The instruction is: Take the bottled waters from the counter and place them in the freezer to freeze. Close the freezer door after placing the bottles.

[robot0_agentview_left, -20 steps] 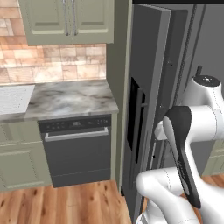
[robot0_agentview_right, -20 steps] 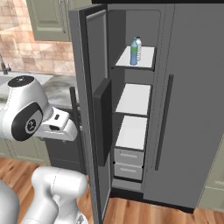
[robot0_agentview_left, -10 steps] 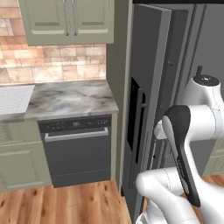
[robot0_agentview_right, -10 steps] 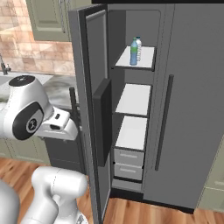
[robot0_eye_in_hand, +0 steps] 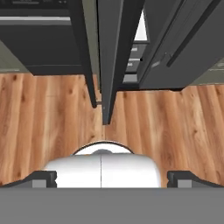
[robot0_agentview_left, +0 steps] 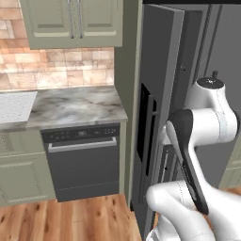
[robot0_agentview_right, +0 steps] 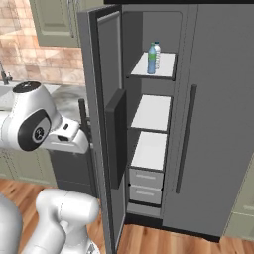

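I see the tall narrow grey freezer door (robot0_agentview_right: 106, 124) swung open, edge toward me, wood floor (robot0_eye_in_hand: 175, 127) free below, blue and clear water bottles (robot0_agentview_right: 154, 58) upright on top white shelf (robot0_agentview_right: 161, 67), gripper (robot0_eye_in_hand: 111, 178) fingers spread, holding nothing.

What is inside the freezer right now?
Both bottled waters stand on the top shelf; two lower shelves look bare. The drawers' contents are hidden.

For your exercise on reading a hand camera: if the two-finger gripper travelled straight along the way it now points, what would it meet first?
Probably the wooden plank floor, just in front of the tall grey freezer door's bottom edge; the open gripper points downward, though depth is unclear.
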